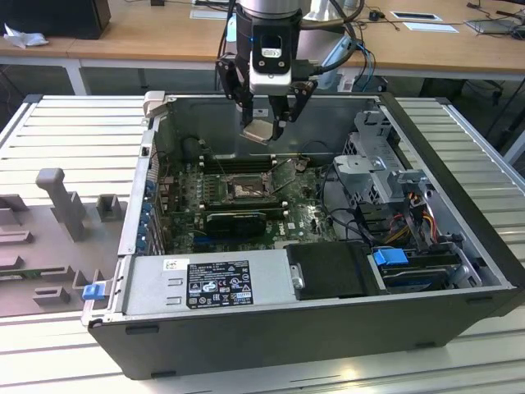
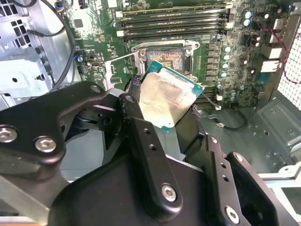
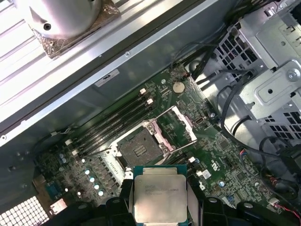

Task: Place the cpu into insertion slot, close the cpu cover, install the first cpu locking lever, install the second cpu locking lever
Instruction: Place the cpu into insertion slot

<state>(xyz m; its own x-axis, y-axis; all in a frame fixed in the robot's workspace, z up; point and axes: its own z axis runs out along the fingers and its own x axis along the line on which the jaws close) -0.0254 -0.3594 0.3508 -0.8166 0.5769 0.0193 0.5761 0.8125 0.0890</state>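
My gripper [image 1: 264, 125] is shut on the cpu [image 1: 259, 132], a flat silver-topped chip with a green rim, and holds it tilted in the air over the open computer case. In both wrist views the cpu [image 2: 170, 98] [image 3: 160, 195] sits between the black fingers [image 2: 141, 136]. Below it on the green board lies the insertion slot [image 1: 244, 190] [image 2: 168, 56] [image 3: 136, 148], bare and uncovered. The cpu cover [image 3: 177, 123] [image 2: 121, 69] [image 1: 284, 175] is swung up and away beside the slot.
Long black memory slots [image 3: 113, 122] run along the slot's far side. A metal drive cage [image 1: 377, 164] with cables stands at the exterior view's right. The power supply [image 1: 217, 283] spans the case front. Grey fixtures [image 1: 57, 205] stand on the table outside the case.
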